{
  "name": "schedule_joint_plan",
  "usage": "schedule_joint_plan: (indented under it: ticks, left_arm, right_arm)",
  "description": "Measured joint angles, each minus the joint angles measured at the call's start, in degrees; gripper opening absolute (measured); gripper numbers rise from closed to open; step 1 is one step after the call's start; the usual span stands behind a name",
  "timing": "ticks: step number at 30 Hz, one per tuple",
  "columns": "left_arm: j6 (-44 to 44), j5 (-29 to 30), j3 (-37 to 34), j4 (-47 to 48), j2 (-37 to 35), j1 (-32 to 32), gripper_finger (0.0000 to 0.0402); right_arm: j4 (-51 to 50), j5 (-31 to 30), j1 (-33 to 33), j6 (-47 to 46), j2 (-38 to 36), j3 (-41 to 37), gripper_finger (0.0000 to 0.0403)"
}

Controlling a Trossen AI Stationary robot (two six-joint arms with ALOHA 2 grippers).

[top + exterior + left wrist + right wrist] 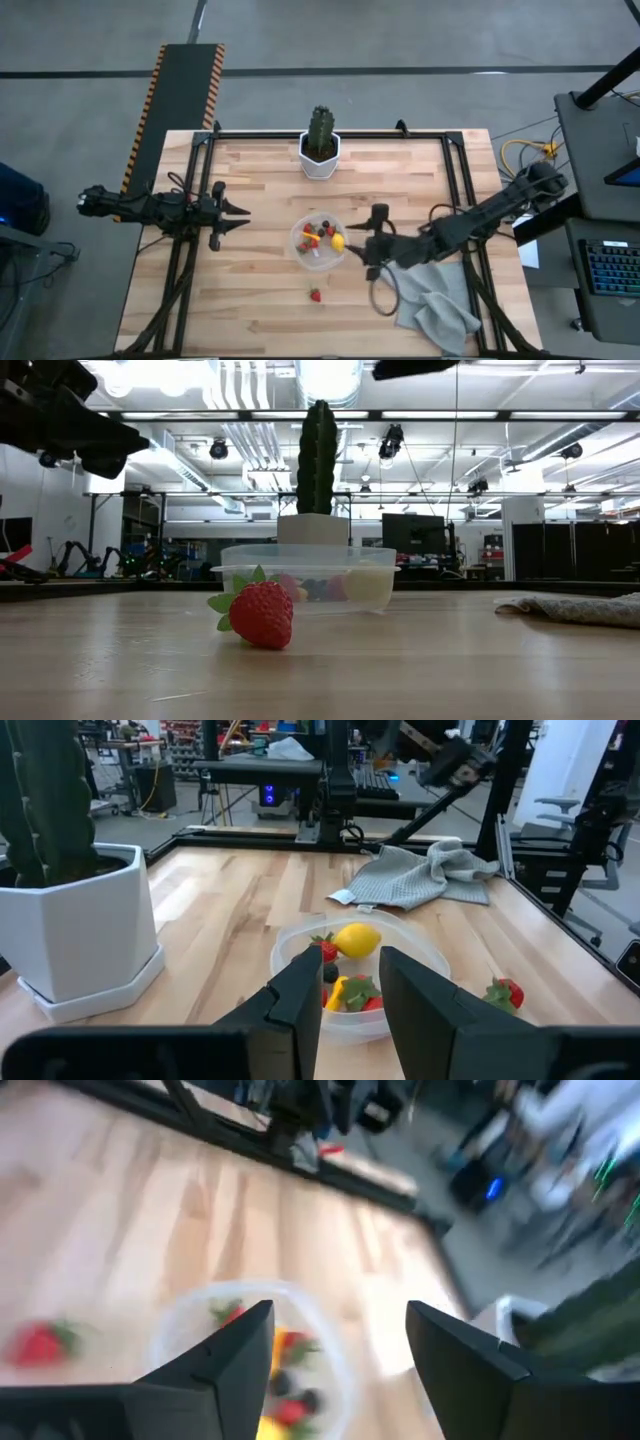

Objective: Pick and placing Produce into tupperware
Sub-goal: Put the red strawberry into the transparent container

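Observation:
The clear round tupperware point(318, 241) sits mid-table and holds a yellow lemon point(357, 940), red strawberries point(326, 951), a yellow-orange piece and dark berries. One strawberry point(316, 295) lies on the wood near the tupperware, toward the table's near edge, and shows large in the low view point(262, 613). My right gripper point(353, 250) hovers open at the tupperware's right rim with nothing between its fingers; in its wrist view point(340, 1350) the tupperware point(190, 1330) lies below. My left gripper point(244, 218) is open, off to the tupperware's left point(350, 1005).
A white hexagonal pot with a tall green cactus point(320, 148) stands by the far edge, behind the tupperware. A crumpled grey cloth point(435, 305) lies at the near right, under the right arm. Bare wood shows left of the tupperware and along the near edge.

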State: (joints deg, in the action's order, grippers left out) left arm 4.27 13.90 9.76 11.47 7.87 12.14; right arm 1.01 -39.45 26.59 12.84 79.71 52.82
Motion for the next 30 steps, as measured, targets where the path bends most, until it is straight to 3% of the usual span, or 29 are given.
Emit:
schedule_joint_plan:
  ticks: [2,7,13,24,30]
  left_arm:
    - [0.0,0.0,0.0,-0.1,0.4,0.0,0.0088]
    - [0.1,-0.1,0.0,-0.1,1.6,0.0,0.0088]
    - [1.4,0.4,-0.1,-0.1,3.2,0.0,0.0088]
    - [-3.8,1.5,-0.1,-2.4,2.9,0.0,0.0088]
    - [-6.9,1.5,0.3,-3.8,1.4,0.0,0.0088]
  right_arm:
    - [-7.2,0.5,0.2,-9.2,3.2,6.3,0.0226]
    - [-22.4,9.1,0.1,-29.8,10.6,20.7,0.0246]
    - [-33.7,18.3,0.2,-36.8,21.0,35.0,0.0276]
    - [-52.2,19.5,0.4,-55.1,37.8,49.6,0.0299]
    - [-53.0,23.7,0.6,-67.0,43.3,55.2,0.0296]
